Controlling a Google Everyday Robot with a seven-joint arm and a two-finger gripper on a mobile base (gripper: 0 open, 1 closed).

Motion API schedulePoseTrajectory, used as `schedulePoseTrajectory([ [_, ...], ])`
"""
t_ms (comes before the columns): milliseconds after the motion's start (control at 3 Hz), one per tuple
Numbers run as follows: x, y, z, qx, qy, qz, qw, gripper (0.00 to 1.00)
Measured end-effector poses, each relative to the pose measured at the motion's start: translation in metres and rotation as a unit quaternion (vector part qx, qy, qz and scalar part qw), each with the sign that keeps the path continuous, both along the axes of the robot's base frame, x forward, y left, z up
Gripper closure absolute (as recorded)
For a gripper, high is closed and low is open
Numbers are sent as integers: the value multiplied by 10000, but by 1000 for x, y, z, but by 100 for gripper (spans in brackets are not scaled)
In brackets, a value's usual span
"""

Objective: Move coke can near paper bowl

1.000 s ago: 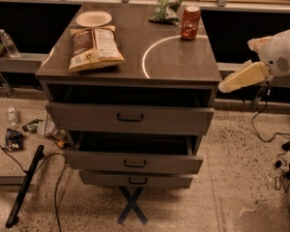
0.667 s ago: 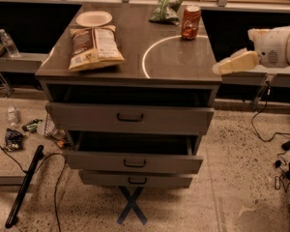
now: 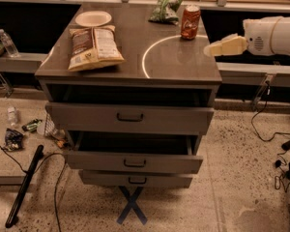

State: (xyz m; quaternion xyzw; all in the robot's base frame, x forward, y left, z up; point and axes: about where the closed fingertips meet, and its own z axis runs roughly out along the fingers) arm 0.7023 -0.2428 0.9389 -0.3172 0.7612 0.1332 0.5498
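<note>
The coke can (image 3: 190,21), red-orange with a silver top, stands upright at the back right of the dark cabinet top (image 3: 174,64). The paper bowl (image 3: 93,18), a shallow off-white dish, lies at the back left. My gripper (image 3: 210,49), cream-coloured, reaches in from the right at the cabinet's right edge, just right of and nearer the camera than the can, not touching it.
A brown-and-white chip bag (image 3: 93,47) lies in front of the bowl. A green bag (image 3: 166,6) lies left of the can. A white ring (image 3: 157,50) marks the top. A middle drawer (image 3: 133,161) is pulled out. A water bottle (image 3: 7,42) stands at the left; cables and litter lie on the floor.
My gripper has moved back and left, staying at about the same height above the level of the top, closer to the coke can.
</note>
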Motion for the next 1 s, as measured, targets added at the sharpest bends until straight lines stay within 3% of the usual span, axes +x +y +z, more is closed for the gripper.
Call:
schedulePoseTrajectory([
  [333,7,8,-6,0,-6,-91,10000,0],
  [1000,103,17,-12,278,-390,-779,9958,0],
])
